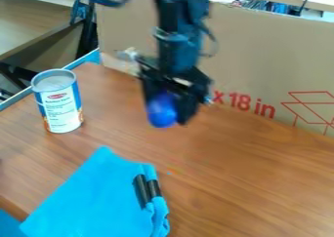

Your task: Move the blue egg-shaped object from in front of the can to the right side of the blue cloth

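Note:
My gripper hangs from the top centre, over the back part of the wooden table. It is shut on a blue rounded object, whose lower end sticks out below the fingers. The object is held above the tabletop, in front of the cardboard. To the left stands an upright can with a white and blue label. Nearer the front lies a folded bright blue cloth, with two short black objects at its right side.
A large cardboard panel with red print stands along the table's back edge. A blue edge strip runs along the table's left rear side. Another table is at the upper left.

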`<state>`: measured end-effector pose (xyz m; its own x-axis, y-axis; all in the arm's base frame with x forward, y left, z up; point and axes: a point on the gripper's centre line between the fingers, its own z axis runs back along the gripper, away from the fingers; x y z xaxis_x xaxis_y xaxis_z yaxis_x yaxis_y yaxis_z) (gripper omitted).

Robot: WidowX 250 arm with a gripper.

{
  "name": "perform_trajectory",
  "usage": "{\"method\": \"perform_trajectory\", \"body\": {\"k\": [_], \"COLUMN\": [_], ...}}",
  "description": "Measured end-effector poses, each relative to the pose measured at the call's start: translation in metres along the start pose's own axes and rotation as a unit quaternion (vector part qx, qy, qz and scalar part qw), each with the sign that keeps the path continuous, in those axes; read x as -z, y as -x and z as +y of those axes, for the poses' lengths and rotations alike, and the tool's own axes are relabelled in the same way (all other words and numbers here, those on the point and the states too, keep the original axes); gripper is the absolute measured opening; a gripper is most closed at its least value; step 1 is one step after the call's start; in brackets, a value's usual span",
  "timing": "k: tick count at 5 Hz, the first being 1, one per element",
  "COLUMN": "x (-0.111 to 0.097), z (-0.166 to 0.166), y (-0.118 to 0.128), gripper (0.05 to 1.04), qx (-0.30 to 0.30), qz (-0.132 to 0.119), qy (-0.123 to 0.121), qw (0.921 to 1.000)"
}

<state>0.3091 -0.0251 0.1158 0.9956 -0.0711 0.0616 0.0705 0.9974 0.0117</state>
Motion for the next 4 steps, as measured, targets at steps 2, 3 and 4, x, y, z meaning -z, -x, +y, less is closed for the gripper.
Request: {"method": "perform_trajectory", "body": {"k": [2,3,4], "x": [0.035,0.055,0.079], "z": [-0.078,-0.104,-0.116], "y": [-0.019,-0.014,-0.013], "gripper": [0.806,0.806,0.806], "qx": [0.013,0.026,0.035], "qz": [0.026,0.055,0.073], "qy": [0.048,0.046,0.025], "qw": [0.9984,0.9971,0.9964]}}
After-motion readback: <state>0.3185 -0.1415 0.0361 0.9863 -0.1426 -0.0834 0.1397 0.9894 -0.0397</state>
